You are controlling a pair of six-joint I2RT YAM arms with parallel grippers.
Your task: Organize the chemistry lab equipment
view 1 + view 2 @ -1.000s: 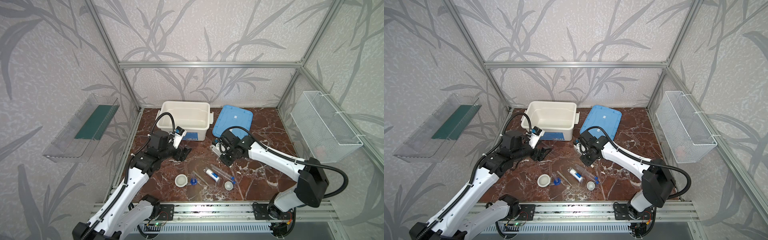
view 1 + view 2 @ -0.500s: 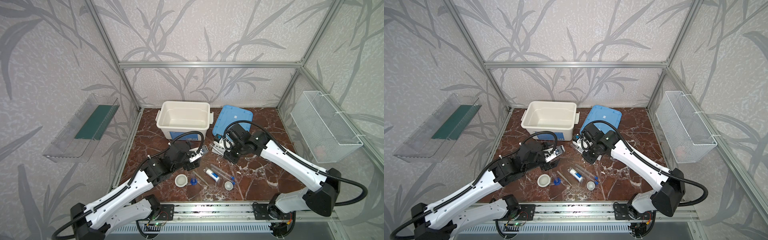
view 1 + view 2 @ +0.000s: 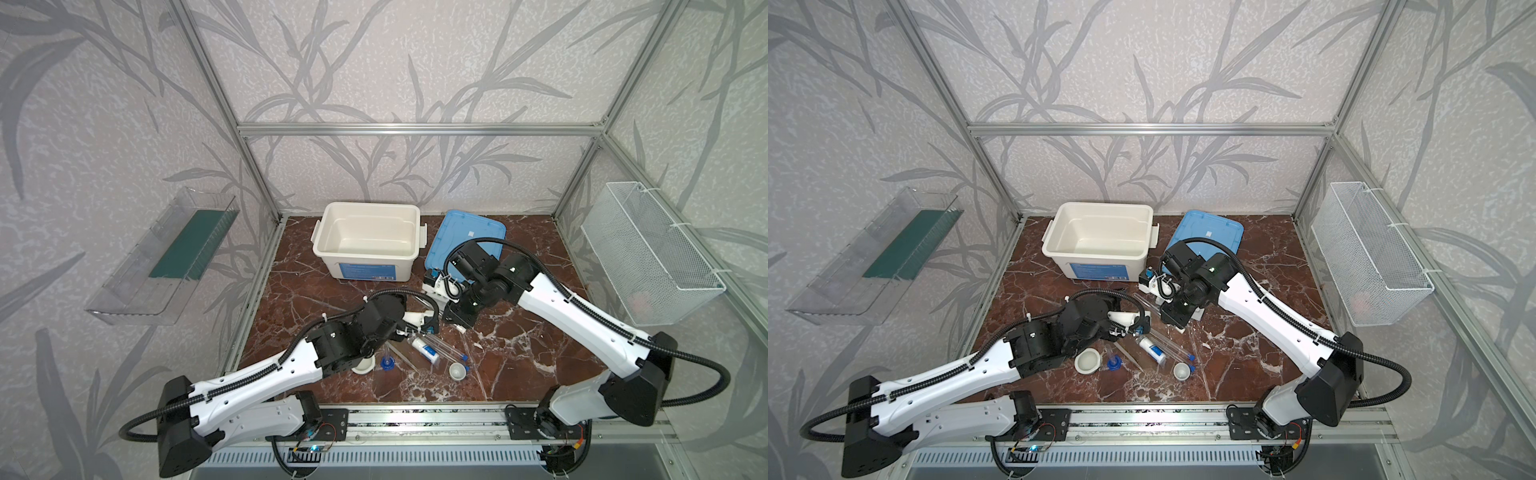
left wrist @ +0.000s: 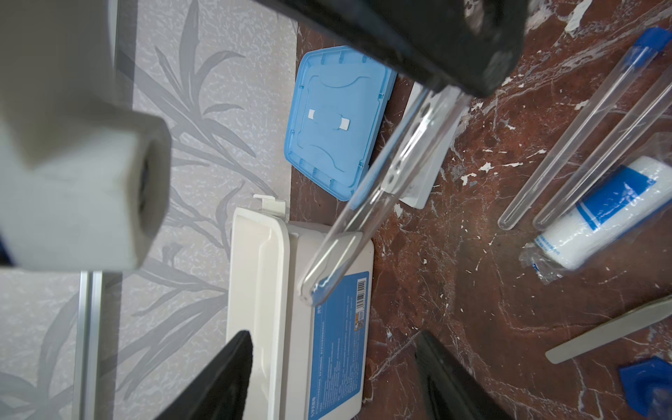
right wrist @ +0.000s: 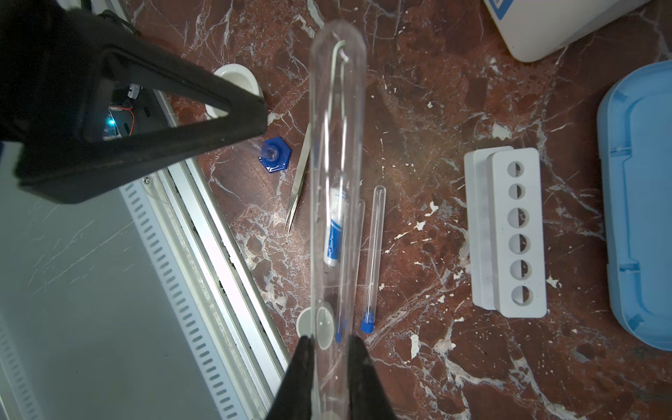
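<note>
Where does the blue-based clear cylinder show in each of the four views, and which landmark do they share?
In a top view: blue-based clear cylinder near the table's front, right of a white cup.
In a top view: the same spot, right of that cup.
Left wrist: only its blue base, cut by the frame, beside the tweezers.
Right wrist: beside the tweezers, seen end-on.
Shared landmark: the blue lid.

clear test tube (image 5: pixel 338 109) aloft; white bottle (image 4: pixel 589 225) lying flat

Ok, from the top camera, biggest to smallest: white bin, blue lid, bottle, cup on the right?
In a top view:
1. white bin
2. blue lid, partly covered
3. bottle
4. cup
</note>
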